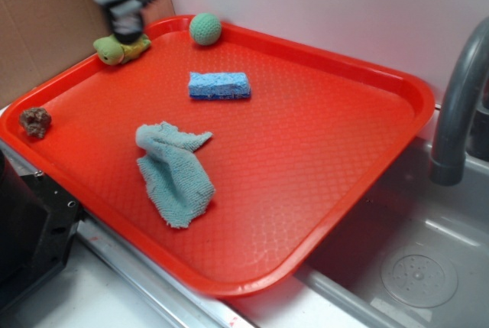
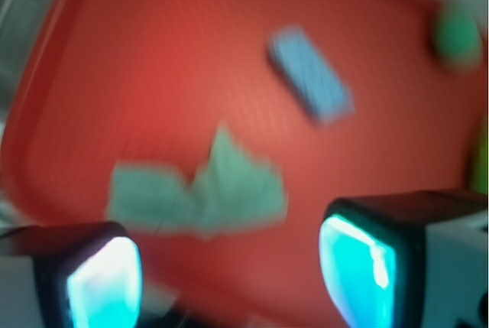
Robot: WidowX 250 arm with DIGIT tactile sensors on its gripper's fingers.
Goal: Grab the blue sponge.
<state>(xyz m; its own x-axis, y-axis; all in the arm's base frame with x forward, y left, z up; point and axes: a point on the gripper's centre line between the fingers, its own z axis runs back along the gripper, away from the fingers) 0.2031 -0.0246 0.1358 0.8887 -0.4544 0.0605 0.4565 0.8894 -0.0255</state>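
While our hand (image 2: 229,271) hangs with fingers apart and empty, the small rectangular light-blue sponge (image 1: 219,86) lies flat mid-way across the red plastic tray (image 1: 321,160), well apart; we should square our fingers across its short width before descending.

A plain pale wall (image 1: 321,7) with a faint pink cast closed off the rear, and a sheet of brown cardboard (image 1: 46,30) leaned against it at the left. To the right a curved grey faucet (image 1: 458,106) rose over a grey sink basin (image 1: 367,251) whose round drain (image 1: 419,274) lay near the lower right corner; a pale counter edge (image 1: 114,267) ran along the basin's near side, with a dark black block (image 1: 30,228) at lower left. Lighting was soft and even, with only faint shadows.
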